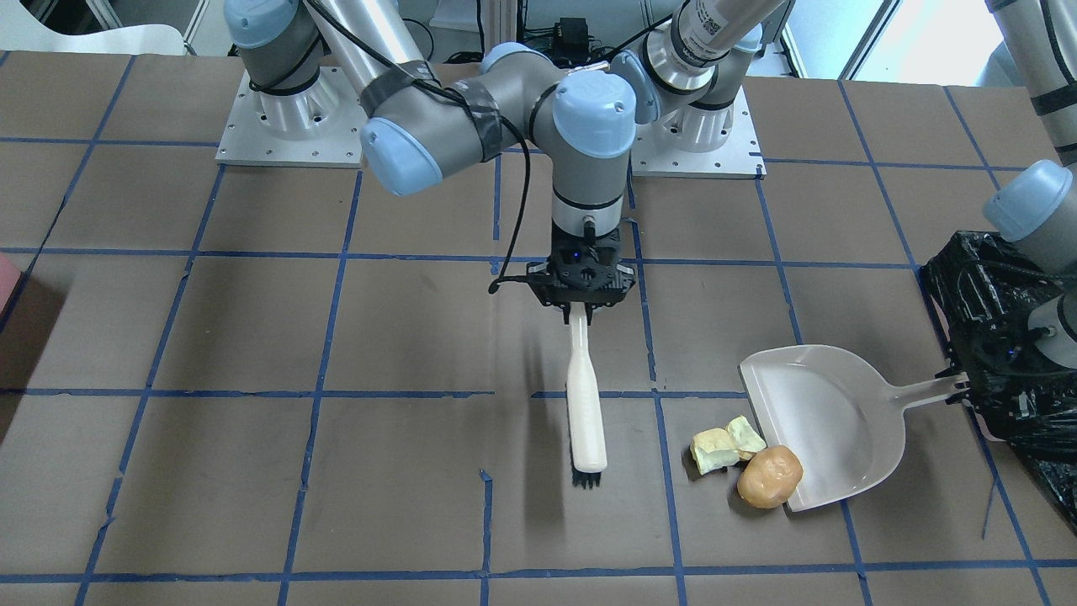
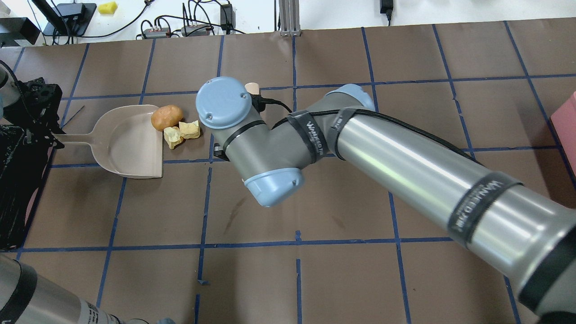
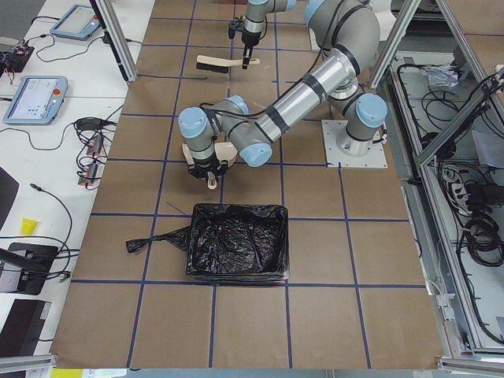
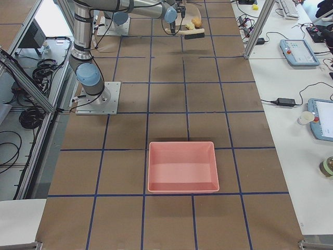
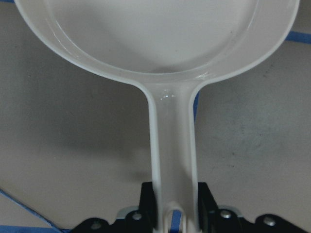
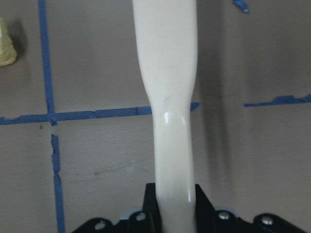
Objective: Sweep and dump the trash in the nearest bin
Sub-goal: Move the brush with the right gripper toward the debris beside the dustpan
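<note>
cream brush is clamped in our right gripper. we see two yellow-green chunks and an orange lump at the lip of the beige dustpan; our left gripper grips its handle beside the black-lined bin.

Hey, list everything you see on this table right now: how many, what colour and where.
table: one, brown with a blue tape grid.
dustpan: one, beige, on the robot's left half.
brush: one, cream with black bristles, mid-table, apart from the trash.
sponge chunks: two, pale yellow-green, at the dustpan's open edge.
potato: one, orange-tan, at the dustpan's lip.
bin: one, black-lined, left end.
pink tub: one, unlined, right end.
left gripper: black, shut on the dustpan's handle.
right gripper: black, shut on the brush's handle.
</note>
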